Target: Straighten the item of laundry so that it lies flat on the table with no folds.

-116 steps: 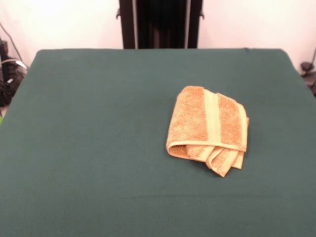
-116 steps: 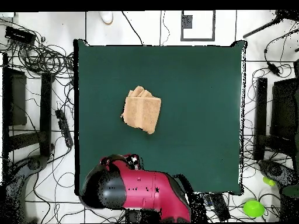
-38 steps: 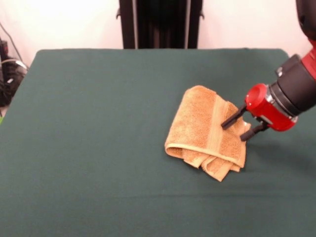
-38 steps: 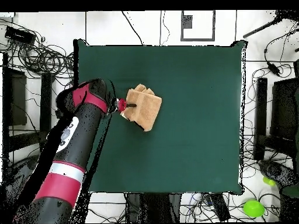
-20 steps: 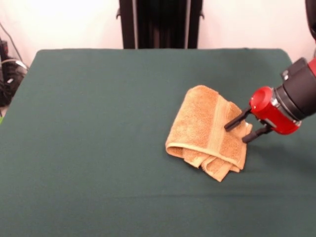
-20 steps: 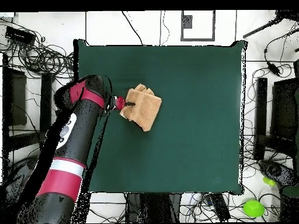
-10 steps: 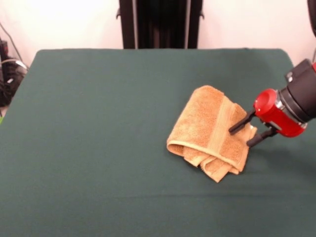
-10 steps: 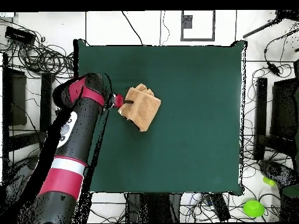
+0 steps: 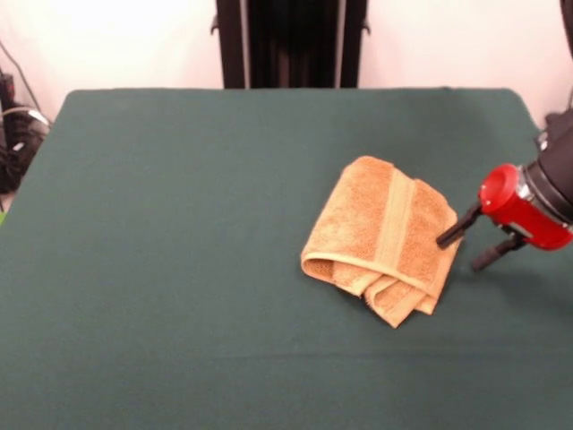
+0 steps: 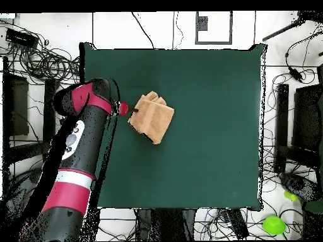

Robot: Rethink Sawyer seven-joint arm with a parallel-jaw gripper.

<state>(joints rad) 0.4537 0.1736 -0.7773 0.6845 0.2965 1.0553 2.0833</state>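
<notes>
**Folded towel on green table, gripper at its edge**

The small orange-tan terry hand towel (image 9: 380, 238) lies folded over itself in several layers on the large dark green felt-covered table (image 9: 179, 224), with a paler woven band running across its top layer and stacked layers showing at its front end. In the overhead view the towel (image 10: 151, 118) sits near the table's (image 10: 208, 126) middle, a little left of centre. The red and black arm's gripper (image 9: 470, 242) points at the towel's side edge. Its two black fingers stand apart, open, holding nothing; one fingertip (image 9: 445, 238) seems to touch the towel's edge, though contact is hard to confirm, while the other is clear of the cloth.
</notes>
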